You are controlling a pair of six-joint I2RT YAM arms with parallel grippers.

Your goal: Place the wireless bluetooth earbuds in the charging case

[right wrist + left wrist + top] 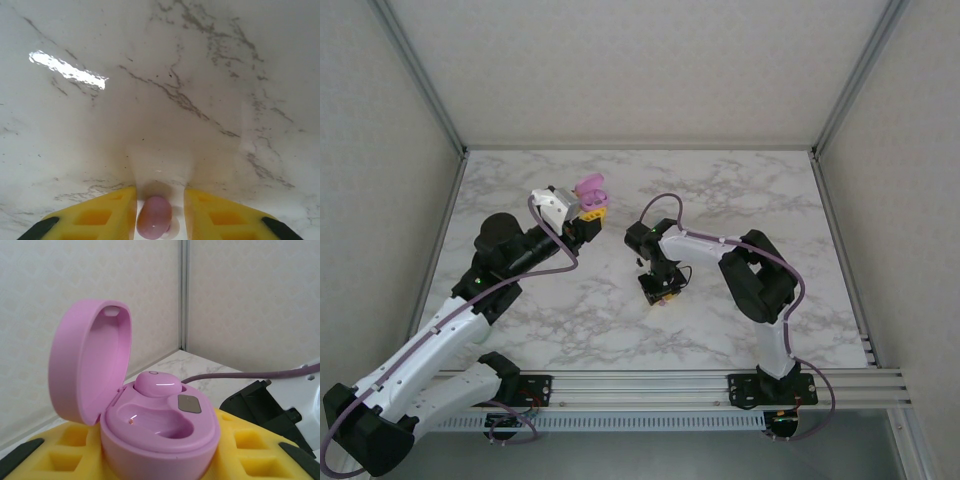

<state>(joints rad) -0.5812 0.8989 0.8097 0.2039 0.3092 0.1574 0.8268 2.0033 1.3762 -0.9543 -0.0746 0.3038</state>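
On your left, the left arm (pixel 470 300) reaches up and inward from its base. The left fingers (pixel 592 208) hold the charging case (pixel 590 186) lifted clear of the surface (pixel 740 190), toward the middle of the top view.

Through the left wrist camera you see those yellow fingers clamped on the body of the pink case, one on each side. Its lid (pixel 90 365) stands open, hinged on the left. The seated earbud (pixel 155 384), pink like the case, rests in the far socket, just beside a small grey pad (pixel 189 403). The near socket (pixel 160 422) lies open and bare. A purple cable (pixel 240 374) runs behind the case toward the right.

Moving right in the top view, the right arm (pixel 760 280) folds down to the marbled surface, well apart from the case. The right fingers (pixel 660 288) point straight down at it.

Through the right wrist camera you see these yellow fingers a little apart, straddling the loose earbud (pixel 154 216), a pink one lying on the surface. It sits close against the finger at the left of that view, and a sliver of surface shows between it and the other finger. You cannot tell whether the near finger touches it.
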